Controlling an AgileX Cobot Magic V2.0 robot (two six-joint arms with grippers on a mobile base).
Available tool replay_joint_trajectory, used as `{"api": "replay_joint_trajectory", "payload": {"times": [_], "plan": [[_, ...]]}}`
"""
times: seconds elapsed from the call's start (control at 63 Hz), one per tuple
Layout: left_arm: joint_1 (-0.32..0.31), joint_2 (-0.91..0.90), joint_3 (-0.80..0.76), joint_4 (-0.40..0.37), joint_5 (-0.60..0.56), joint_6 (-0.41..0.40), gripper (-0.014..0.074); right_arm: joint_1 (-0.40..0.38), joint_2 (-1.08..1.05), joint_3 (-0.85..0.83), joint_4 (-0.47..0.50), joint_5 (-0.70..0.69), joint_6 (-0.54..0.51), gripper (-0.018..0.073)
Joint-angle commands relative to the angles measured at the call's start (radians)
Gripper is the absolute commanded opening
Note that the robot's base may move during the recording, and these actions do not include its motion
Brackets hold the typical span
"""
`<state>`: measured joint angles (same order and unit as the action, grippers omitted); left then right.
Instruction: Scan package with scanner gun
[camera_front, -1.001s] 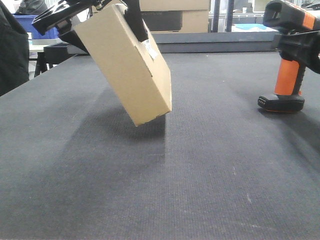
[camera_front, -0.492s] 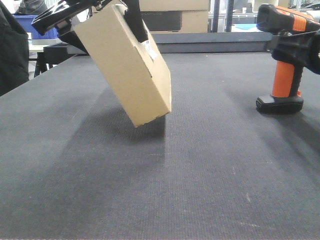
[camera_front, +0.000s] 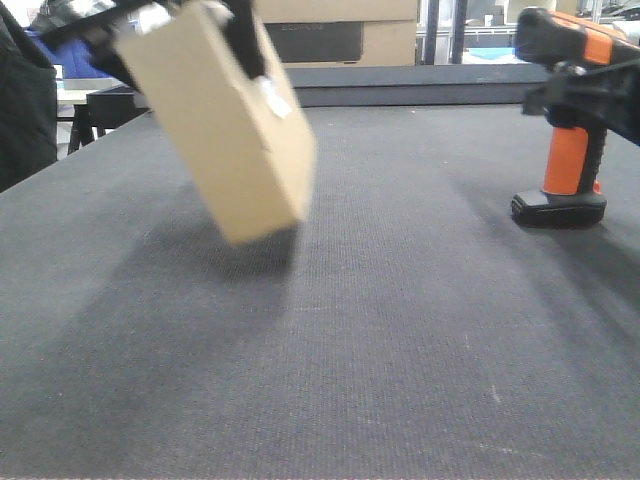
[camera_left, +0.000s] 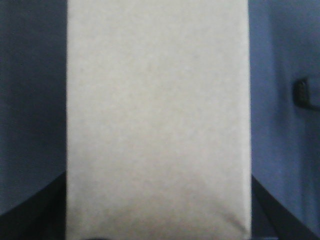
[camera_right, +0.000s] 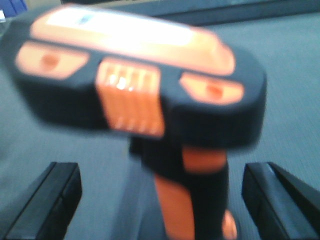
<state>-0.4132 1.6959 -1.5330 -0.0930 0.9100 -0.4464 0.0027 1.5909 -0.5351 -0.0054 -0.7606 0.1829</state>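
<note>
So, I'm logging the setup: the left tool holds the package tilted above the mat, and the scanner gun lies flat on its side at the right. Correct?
Not quite. In the exterior front-facing view the scanner gun stands upright on its black base, not on its side. The rest holds: the left tool grips the package, tilted above the mat.

package tilted, raised above table, left | scanner upright on table, right, well apart | larger boxes behind table's far edge
</note>
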Motion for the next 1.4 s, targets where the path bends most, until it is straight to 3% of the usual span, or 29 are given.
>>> {"api": "replay_joint_trajectory", "payload": {"times": [0.0, 0.191, 0.413, 0.715, 0.826, 0.873, 1.191, 1.382], "plan": [[0.035, -0.044, -0.028, 0.093, 0.031, -0.001, -0.0111, -0.002, -0.05, 0.073, -0.009, -0.008, 0.003, 0.0561], [0.121, -0.056, -0.037, 0.271, 0.132, 0.01, -0.0111, -0.002, -0.14, 0.176, -0.028, -0.008, 0.003, 0.0561], [0.226, -0.05, -0.035, 0.175, 0.155, 0.183, -0.0111, -0.002, -0.219, 0.207, -0.029, 0.014, 0.003, 0.0561], [0.222, 0.029, -0.035, 0.198, 0.156, 0.227, -0.0111, -0.002, -0.23, 0.207, -0.029, 0.027, 0.003, 0.0561], [0.208, 0.049, -0.035, 0.264, 0.15, 0.203, -0.0101, -0.002, -0.23, 0.207, -0.029, 0.029, 0.003, 0.0561], [0.208, 0.054, -0.035, 0.282, 0.15, 0.17, -0.0056, -0.002, -0.23, 0.207, -0.029, 0.029, 0.003, 0.0561], [0.192, 0.071, -0.035, 0.271, 0.15, 0.166, 0.0384, -0.002, -0.23, 0.207, -0.029, 0.04, 0.003, 0.0561], [0.187, 0.071, -0.035, 0.271, 0.144, 0.124, 0.0456, -0.002, -0.23, 0.207, -0.029, 0.04, 0.003, 0.0561]]}}
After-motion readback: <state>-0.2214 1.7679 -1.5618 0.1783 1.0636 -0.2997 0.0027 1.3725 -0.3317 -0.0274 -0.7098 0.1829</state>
